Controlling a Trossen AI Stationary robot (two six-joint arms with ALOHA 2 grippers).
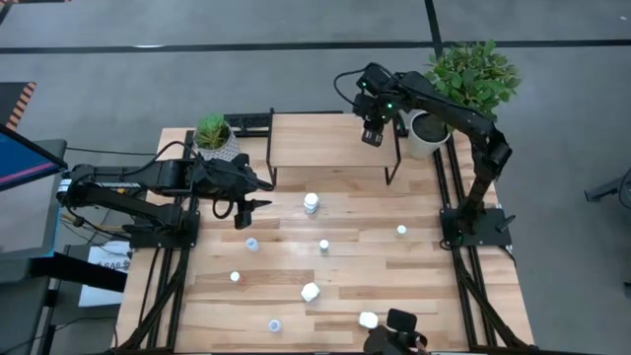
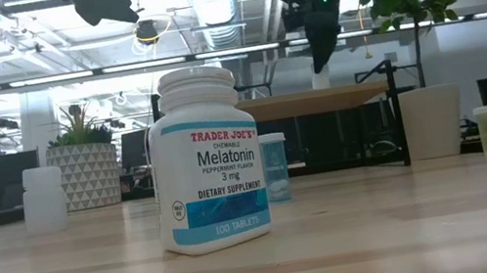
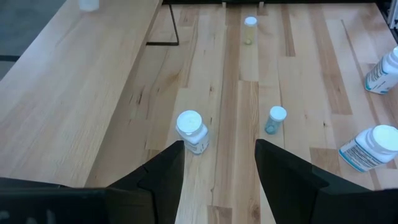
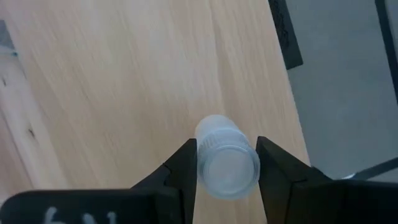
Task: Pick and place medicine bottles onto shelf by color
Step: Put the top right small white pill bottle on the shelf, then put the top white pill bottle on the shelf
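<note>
1. High view: even, bright overhead light. Shadows under the arms are soft and short; no glare on the table (image 1: 394,276).
2. Low view: ceiling strip lights at the top of the frame are blown out. The near bottle (image 2: 205,159) is sharp; the room behind is softer.
3. Left wrist view: evenly lit, sharp; the fingers (image 3: 165,174) at the bottom read as near-black silhouettes.
4. Right wrist view: bright, wood grain slightly soft, the held bottle (image 4: 225,163) hazy.

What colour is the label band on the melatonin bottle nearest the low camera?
Blue on a white melatonin bottle, with red brand lettering; the low view shows it best.
</note>
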